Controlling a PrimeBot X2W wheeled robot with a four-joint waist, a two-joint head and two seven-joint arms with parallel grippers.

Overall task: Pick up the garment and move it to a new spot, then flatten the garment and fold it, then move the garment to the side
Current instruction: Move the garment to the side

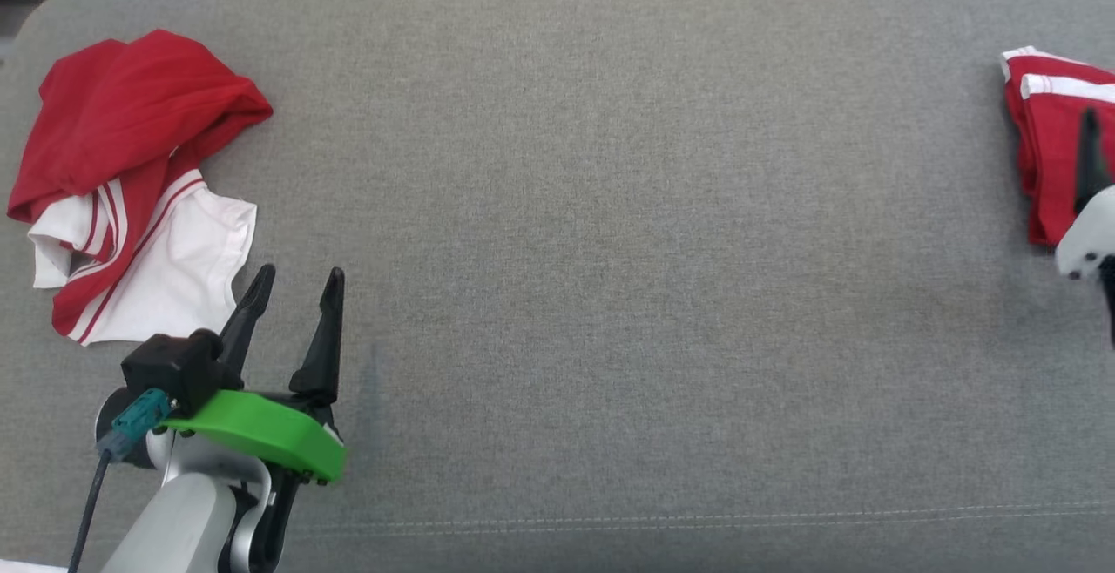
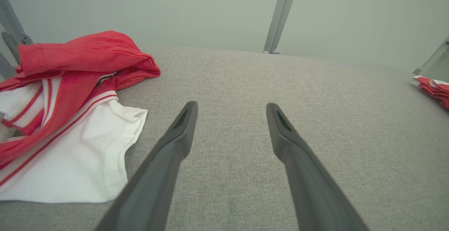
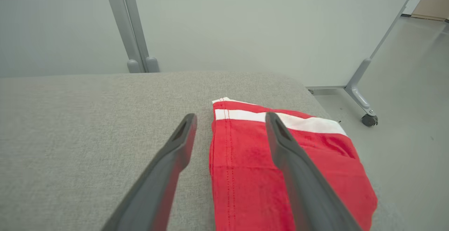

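A crumpled red and white garment (image 1: 131,181) lies in a heap at the far left of the grey padded surface (image 1: 592,251); the left wrist view shows it (image 2: 70,118) to the left of the fingers. My left gripper (image 1: 298,281) stands open just right of its white hem, with nothing between the fingers (image 2: 231,107). A second red garment with white stripes (image 1: 1050,146) lies folded flat at the right edge. My right gripper (image 3: 231,118) is open above it, one finger over the fabric (image 3: 280,175) and the other over bare surface.
The surface's rounded right edge (image 3: 315,101) drops to a pale floor beside the folded piece. A grey partition on metal legs with a castor (image 3: 368,119) stands behind. A stitched seam (image 1: 697,521) runs along the front.
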